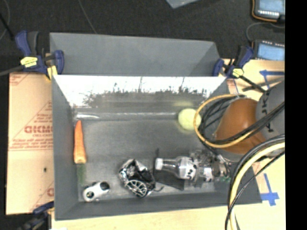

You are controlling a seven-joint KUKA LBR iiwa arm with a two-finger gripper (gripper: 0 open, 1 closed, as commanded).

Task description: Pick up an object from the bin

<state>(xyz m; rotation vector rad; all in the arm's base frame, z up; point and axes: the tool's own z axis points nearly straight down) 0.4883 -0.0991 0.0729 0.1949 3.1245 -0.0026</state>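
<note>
Camera view: the arm [268, 114] comes in from the right w/ its orange cover [237, 123] and looped cables [211, 114] over the right side of the bin [144, 51]. The gripper [200, 169] sits low at the front-right of the bin floor. It's a clutter of metal parts there, so I cannot tell how far the claw is open or whether it has hold of anything.

Nearest thing is a small silver-white piece [164, 165] just left of the gripper, approx. at front centre. It has a pale rounded end and a shiny body, and may be touching the gripper.

A black flat piece [169, 180] lies just below it. A black-and-white crumpled thing [135, 177] is next to that on the left.

Well apart from these:
- A small white fitting [95, 190] in the front-left corner.
- An orange carrot [79, 143] along the left wall.
- A yellow-green ball [186, 120] farther back, beside the cables.
</note>
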